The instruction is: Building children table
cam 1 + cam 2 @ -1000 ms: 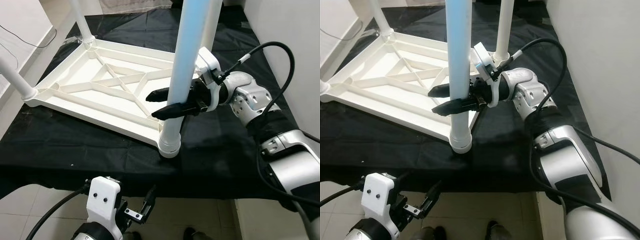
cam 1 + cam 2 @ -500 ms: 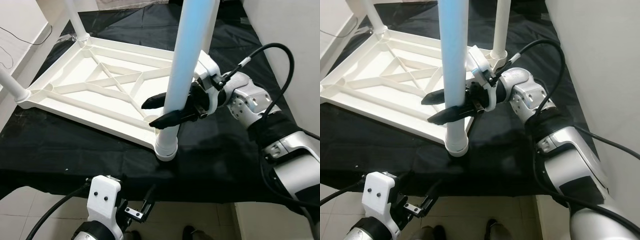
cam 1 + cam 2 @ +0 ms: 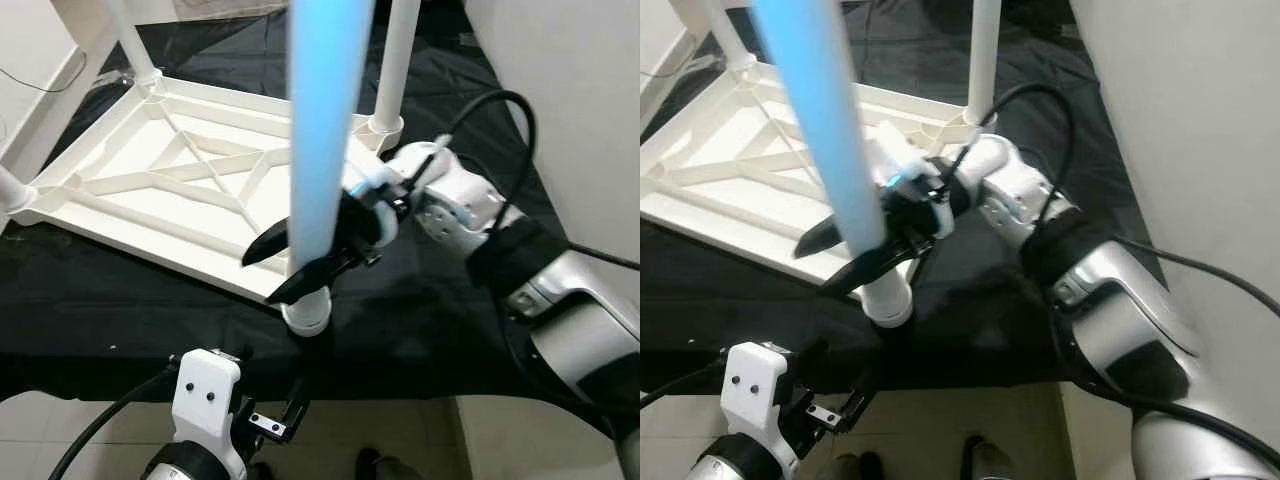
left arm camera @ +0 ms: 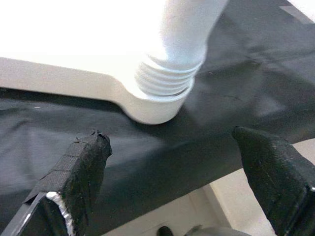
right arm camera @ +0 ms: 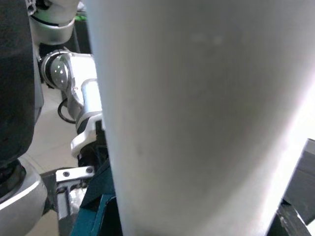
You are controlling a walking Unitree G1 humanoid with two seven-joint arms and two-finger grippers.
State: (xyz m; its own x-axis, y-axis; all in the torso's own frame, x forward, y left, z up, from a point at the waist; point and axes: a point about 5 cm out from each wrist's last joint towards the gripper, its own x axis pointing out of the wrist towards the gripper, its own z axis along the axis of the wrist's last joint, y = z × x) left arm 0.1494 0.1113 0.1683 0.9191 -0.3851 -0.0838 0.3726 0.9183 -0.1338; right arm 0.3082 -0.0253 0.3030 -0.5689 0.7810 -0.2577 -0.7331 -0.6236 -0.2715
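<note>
On the near corner of the upturned white tabletop (image 3: pixel 170 185), the right tool (image 3: pixel 300 265) has its two black fingers (image 3: pixel 262 245) set either side of the near table leg (image 3: pixel 322 140), one finger on each flank; the right wrist view has the leg pressed close between them, so the tool looks clamped on it. The leg stands upright, its threaded foot seated in the corner socket (image 4: pixel 157 101) at the tabletop's front edge. The silver right arm (image 3: pixel 470 215) reaches in from the right, a black cable (image 3: pixel 480 110) looping over it.

The tabletop lies underside up on a black cloth (image 3: pixel 120 310) covering the desk, ribs showing. A second leg (image 3: pixel 392 60) stands at the far right corner and a third leg (image 3: pixel 128 40) at the far left.

The left tool (image 4: pixel 162 196) hangs low before the desk edge, fingers spread wide apart, holding nothing, pointed at the socket.
</note>
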